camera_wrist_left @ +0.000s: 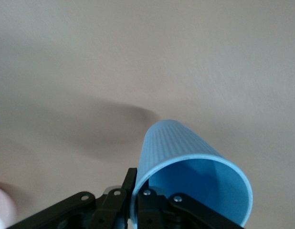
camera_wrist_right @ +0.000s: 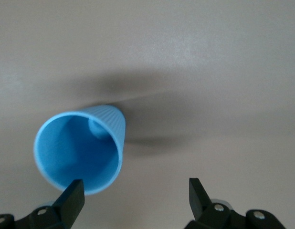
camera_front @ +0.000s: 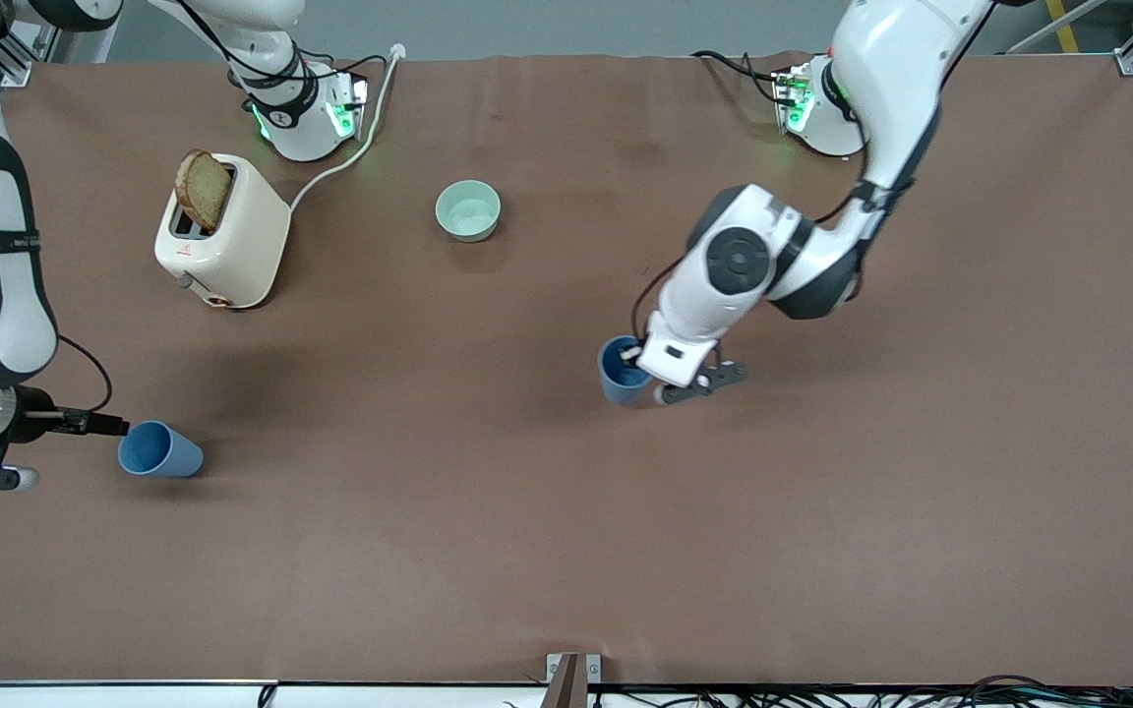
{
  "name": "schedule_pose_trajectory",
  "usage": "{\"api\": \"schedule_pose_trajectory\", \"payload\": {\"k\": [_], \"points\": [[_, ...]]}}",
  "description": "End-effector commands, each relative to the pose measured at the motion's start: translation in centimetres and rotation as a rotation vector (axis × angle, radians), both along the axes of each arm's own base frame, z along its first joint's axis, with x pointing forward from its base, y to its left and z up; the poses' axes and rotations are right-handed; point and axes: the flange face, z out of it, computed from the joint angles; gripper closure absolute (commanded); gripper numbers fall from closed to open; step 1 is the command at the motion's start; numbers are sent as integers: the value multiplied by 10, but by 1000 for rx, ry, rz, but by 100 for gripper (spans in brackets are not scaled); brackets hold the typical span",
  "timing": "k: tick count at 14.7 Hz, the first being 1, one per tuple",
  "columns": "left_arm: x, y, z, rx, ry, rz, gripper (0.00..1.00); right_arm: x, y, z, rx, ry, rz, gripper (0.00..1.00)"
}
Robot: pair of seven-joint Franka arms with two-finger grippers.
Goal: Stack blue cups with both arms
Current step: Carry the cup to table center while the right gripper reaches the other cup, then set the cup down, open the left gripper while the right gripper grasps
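Gripping one blue cup [camera_front: 623, 370] by its rim in my left hand [camera_front: 677, 384], I see my right hand [camera_wrist_right: 133, 200] spread, the other cup [camera_front: 160, 451] upright just beside it.

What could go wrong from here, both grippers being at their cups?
1. The left gripper pinches only the rim wall of its blue cup; the cup could tilt or slip when lifted.
2. The right gripper is open and off-center from the other blue cup; closing now may knock it over instead of gripping it.
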Motion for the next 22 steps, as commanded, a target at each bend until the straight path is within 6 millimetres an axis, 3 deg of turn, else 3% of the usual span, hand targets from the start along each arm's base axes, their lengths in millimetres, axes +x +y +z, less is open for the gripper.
{"api": "schedule_pose_trajectory", "payload": {"k": [1, 2, 3, 4, 5, 6, 7, 8, 9, 11, 12, 14, 16, 18, 20, 22], "points": [[-4, -35, -34, -26, 8, 70, 100, -5, -1, -27, 23, -21, 2, 7], [-12, -45, -41, -26, 10, 75, 99, -5, -1, -37, 30, -15, -1, 10], [-13, -47, -44, -19, 6, 69, 91, -5, 0, -41, 41, -14, -6, 16], [-10, -44, -42, -14, -1, 68, 69, -5, 1, -42, 53, -21, -17, 23], [-7, -41, -37, -13, -7, 72, 37, -5, 1, -49, 60, -17, -22, 33], [-4, -38, -27, -13, -15, 77, 0, -5, 0, -51, 59, -23, -25, 55], [-1, -35, -9, -15, -30, 79, 0, -5, 0, -57, 64, -19, -30, 77], [11, -23, 17, -2, -42, 89, 0, -7, 3, -61, 77, -12, -38, 91], [27, -9, 52, 16, -49, 102, 0, -10, 3, -63, 92, -11, -51, 96], [51, 16, 131, 62, -65, 61, 0, -11, 8, -62, 102, 6, -54, 95], [66, 43, 170, 96, -67, 58, 0, -12, 11, -62, 108, 22, -48, 95], [77, 93, 222, 135, -82, -22, 0, -13, 20, -51, 119, 48, -42, 98], [76, 146, 279, 153, -152, -105, 0, -12, 40, -13, 127, 59, -9, 100], [73, 190, 306, 181, -152, -185, 0, -14, 69, 32, 123, 77, -40, 100], [62, 231, 334, 211, -137, -259, 0, -20, 110, 77, 114, 112, -99, 100], [53, 269, 355, 226, -127, -352, 0, -26, 143, 111, 151, 123, -137, 99]]}}
